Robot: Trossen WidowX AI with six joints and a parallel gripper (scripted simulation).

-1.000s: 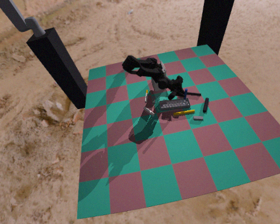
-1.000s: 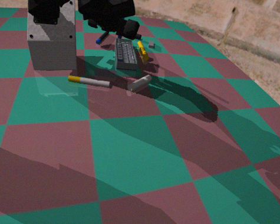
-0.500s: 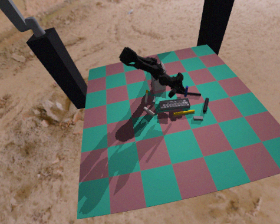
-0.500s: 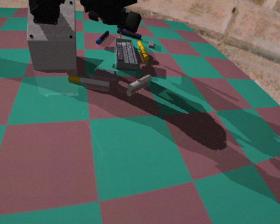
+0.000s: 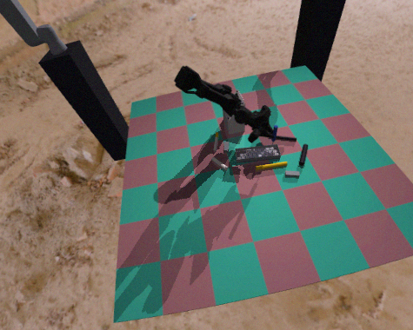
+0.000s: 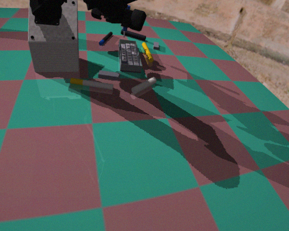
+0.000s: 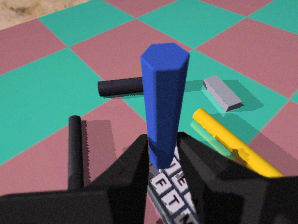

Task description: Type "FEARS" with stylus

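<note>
The blue hexagonal stylus (image 5: 275, 133) (image 6: 125, 29) (image 7: 166, 95) stands nearly upright in my gripper (image 6: 128, 19) (image 7: 162, 139), which is shut on it. The grey keyboard (image 5: 257, 155) (image 6: 130, 58) (image 7: 172, 201) lies below, with light keys. In the wrist view the letters F, T and E show close to the stylus's lower part, and an M is partly cut off by a finger. In the exterior view the thin tip is near the keyboard's far end. Whether it touches a key cannot be told.
A yellow marker (image 5: 271, 166) (image 6: 147, 52) (image 7: 235, 142) lies beside the keyboard. A black marker (image 5: 303, 155) (image 7: 120, 86), a black-and-blue pen (image 6: 106, 38) (image 7: 75, 152) and a grey block (image 5: 292, 174) (image 7: 223, 93) lie around it. A white cylinder (image 6: 143, 86), white-and-yellow marker (image 6: 97, 86) and second block (image 6: 109, 75) lie at its near end.
</note>
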